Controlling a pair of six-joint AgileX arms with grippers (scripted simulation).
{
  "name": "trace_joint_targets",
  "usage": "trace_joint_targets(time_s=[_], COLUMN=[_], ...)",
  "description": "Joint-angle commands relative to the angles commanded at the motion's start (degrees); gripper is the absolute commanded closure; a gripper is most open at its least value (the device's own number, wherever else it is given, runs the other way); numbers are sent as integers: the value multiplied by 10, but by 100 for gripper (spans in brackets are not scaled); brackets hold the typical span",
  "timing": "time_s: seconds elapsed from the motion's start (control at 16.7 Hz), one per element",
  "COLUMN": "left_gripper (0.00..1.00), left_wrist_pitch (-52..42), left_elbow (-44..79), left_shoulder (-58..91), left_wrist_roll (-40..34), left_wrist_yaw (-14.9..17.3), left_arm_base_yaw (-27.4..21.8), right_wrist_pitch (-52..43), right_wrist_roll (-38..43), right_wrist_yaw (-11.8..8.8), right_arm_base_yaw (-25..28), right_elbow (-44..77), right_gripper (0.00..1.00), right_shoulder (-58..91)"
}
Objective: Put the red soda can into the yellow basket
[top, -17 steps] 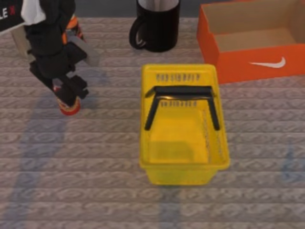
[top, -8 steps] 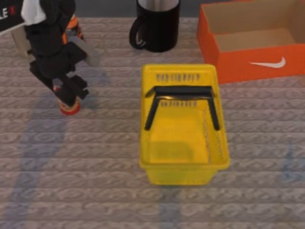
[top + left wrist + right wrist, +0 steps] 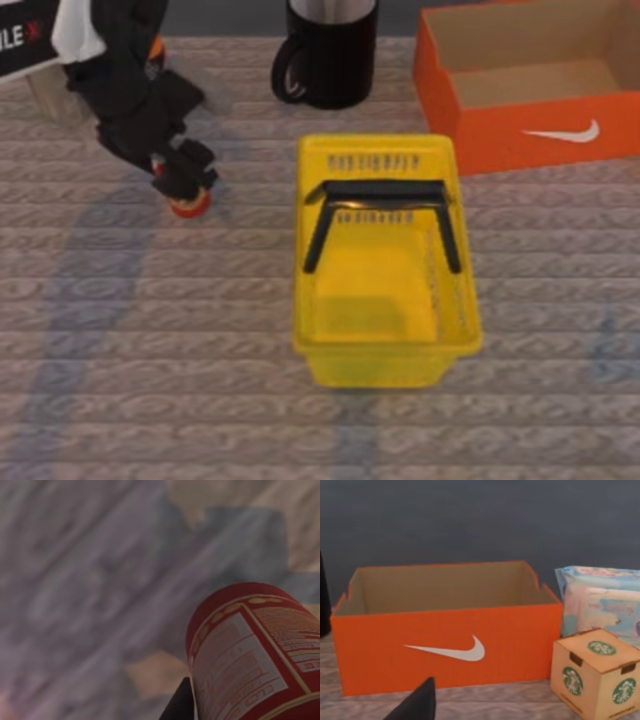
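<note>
My left gripper (image 3: 186, 178) is at the top left part of the tabletop (image 3: 200, 400). It is closed around the red soda can (image 3: 190, 206). From above I can only see the bottom end of the can poking out under the black gripper. In the left wrist view the can (image 3: 255, 655) fills one corner, with its red side and cream label facing the camera, and one dark finger (image 3: 177, 705) sits right beside it. The tabletop looks far off and blurry behind the can there.

The yellow basket (image 3: 385, 370) sits in the middle of the tabletop, to the right of the can and apart from it. Its black handles (image 3: 380, 192) are folded across the top end. I see nothing inside the basket.

A big black mug (image 3: 330, 50) stands at the back, between my left arm and an open orange shoebox (image 3: 530, 135) at the top right.

My right gripper does not show from above. The right wrist view shows only one dark fingertip, so I cannot tell if it is open. That view also shows the orange shoebox (image 3: 445, 650), a small wooden box (image 3: 595, 675) with green round marks, and a pale soft packet (image 3: 600, 600) behind it.
</note>
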Motion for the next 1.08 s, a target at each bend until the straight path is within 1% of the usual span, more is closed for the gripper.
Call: trace_joint_targets(time_s=[0.12,0.24,0.66,0.78,0.96,1.08], left_gripper=[100,100,100,100,100,100], left_wrist_pitch=[79,175,571,679,812,873], left_elbow=[-20,-45,-160,-194,-236,-256], left_shoulder=[-6,-14,-55,-71,-97,-112], left_wrist_roll=[-25,-55,-180,-214,-256,-276], left_wrist_yaw=[58,124,386,457,548,593], left_arm_base_yaw=[-6,-12,-37,-43,-51,-55], right_wrist_pitch=[0,0,0,0,0,0], right_wrist_roll=[0,0,0,0,0,0], right_wrist_yaw=[0,0,0,0,0,0], right_arm_base_yaw=[0,0,0,0,0,0], right_elbow=[0,0,0,0,0,0], right_gripper=[0,0,0,0,0,0], right_shoulder=[0,0,0,0,0,0])
